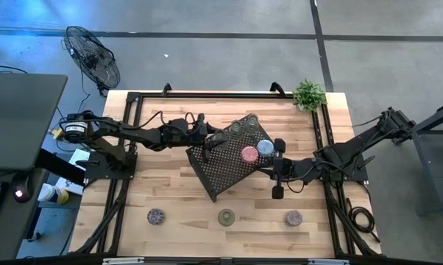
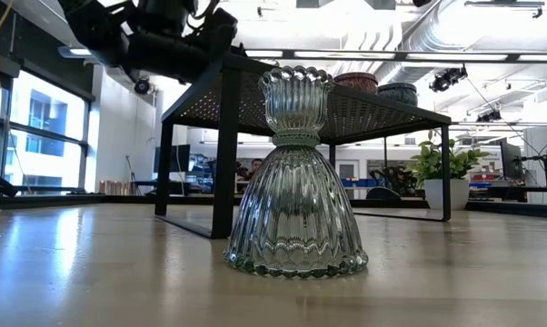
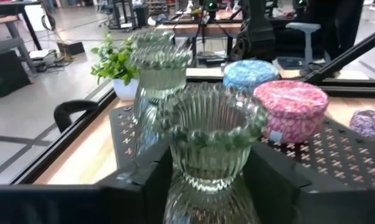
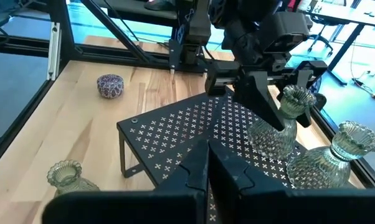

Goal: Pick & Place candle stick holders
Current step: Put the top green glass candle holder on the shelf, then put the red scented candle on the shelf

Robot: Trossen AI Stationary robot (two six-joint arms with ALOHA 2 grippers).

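Note:
A black mesh tray (image 1: 225,165) stands raised on legs at the table's middle. On it sit a pink-topped holder (image 1: 249,154), a blue-topped one (image 1: 265,147) and clear-greenish holders (image 1: 245,124) near its far edge. My left gripper (image 3: 209,186) is at the tray's far left corner. Its fingers are apart on either side of another clear holder (image 3: 209,137), which stands upright on the mesh. My right gripper (image 4: 209,168) is shut on nothing and hovers over the tray's right edge. Three more holders (image 1: 156,216), (image 1: 227,217), (image 1: 293,218) stand on the table near its front edge. My left gripper comes in about level from the table's left, one finger (image 3: 144,180) on each side of the clear holder's narrow neck (image 3: 206,180). Whether the fingers touch the glass I cannot tell. The holder stands upright with its base on the mesh tray.
A small green potted plant (image 1: 308,94) stands at the table's far right corner. Black frame rails (image 1: 133,132) run along both sides of the table. In the low view the front clear holder (image 2: 296,173) stands in front of the tray's legs (image 2: 223,154).

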